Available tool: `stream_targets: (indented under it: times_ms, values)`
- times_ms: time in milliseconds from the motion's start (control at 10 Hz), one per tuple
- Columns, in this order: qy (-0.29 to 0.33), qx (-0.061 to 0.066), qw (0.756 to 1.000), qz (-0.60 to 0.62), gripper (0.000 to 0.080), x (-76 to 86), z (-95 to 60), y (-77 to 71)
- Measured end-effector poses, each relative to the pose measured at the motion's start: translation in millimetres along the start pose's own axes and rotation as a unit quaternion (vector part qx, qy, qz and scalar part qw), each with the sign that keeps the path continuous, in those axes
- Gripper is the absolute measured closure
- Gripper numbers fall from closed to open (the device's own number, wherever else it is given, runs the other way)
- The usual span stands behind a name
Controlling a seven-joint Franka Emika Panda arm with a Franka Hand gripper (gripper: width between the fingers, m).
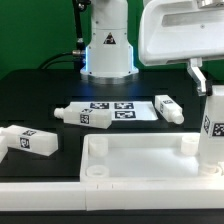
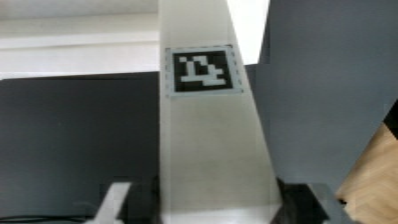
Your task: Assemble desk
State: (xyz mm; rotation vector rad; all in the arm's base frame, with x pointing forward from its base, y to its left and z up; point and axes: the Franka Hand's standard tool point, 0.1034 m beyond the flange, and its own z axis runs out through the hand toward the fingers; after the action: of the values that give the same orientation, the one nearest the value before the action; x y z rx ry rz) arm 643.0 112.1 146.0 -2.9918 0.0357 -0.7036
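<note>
The white plastic rimmed rectangular desk top [image 1: 135, 148] lies along the black table's [image 1: 40, 95] front edge, with a white blocky tagged leg [image 1: 212, 125] upright at its corner on the exterior view's right, a second leg [image 1: 28, 140] lying behind its other corner, and a third leg [image 1: 82, 116] and fourth leg [image 1: 168, 108] lying further back on either side of the flat white marker board [image 1: 113, 108].

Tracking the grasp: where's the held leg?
The white blocky tagged leg stands upright in the tool at the exterior view's right edge, at the right end of the white rimmed desk top.

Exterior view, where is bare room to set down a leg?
Bare table between the robot base and leftmost leg, on the exterior view's left; also inside the desk top. Crowded: marker board, middle leg and right leg at its ends, gripper holding upright leg.
</note>
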Motion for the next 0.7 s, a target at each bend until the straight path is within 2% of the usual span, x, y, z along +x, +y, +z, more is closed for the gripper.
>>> stream_targets:
  times_ms: [200,700]
  values:
    - [-0.001,0.0,1.0,-0.002,0.0515,-4.5,5.5,-1.0]
    - [0.012,0.001,1.0,-0.002,0.0515,-1.6,8.8,-0.9]
